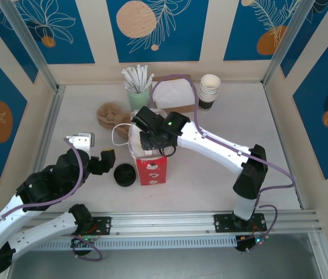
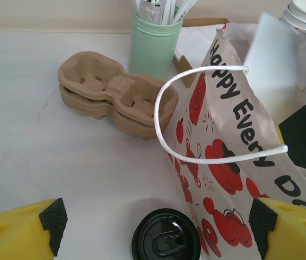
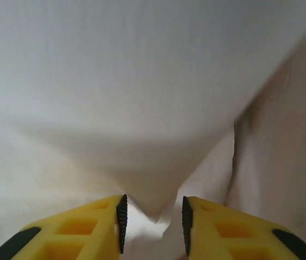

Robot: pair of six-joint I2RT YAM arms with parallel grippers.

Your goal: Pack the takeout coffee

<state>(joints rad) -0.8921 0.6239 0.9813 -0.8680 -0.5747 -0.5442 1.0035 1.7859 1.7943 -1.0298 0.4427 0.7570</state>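
1. The coffee cup (image 1: 124, 174) is standing upright on the worktop (image 1: 210, 180) with its black lid on, near the front edge and just left of the paper bag (image 1: 150, 165).
2. The left tool (image 2: 157, 222) is hovering over the cup with its yellow fingers (image 2: 17, 233) spread wide. It is holding nothing. In the left wrist view the lid is sitting low in the gap between the fingers.
3. The paper bag, white with red print and a white cord handle (image 2: 196, 114), is standing upright in the middle of the worktop.
4. The right tool (image 3: 153, 216) is reaching down at the top of the bag. Its fingers are drawn about halfway together and are pinching a bunched fold of the bag's white paper, and the paper is touching both pads.
5. A stack of brown cardboard cup trays (image 2: 115, 95) is lying left of the bag and farther back, apart from it.
6. A green holder (image 2: 153, 46) full of white wrapped sticks is standing just behind the trays.
7. A pile of white napkins (image 1: 173, 96) is sitting to the right of the holder, and a stack of paper cups (image 1: 209, 91) is standing at the far right.
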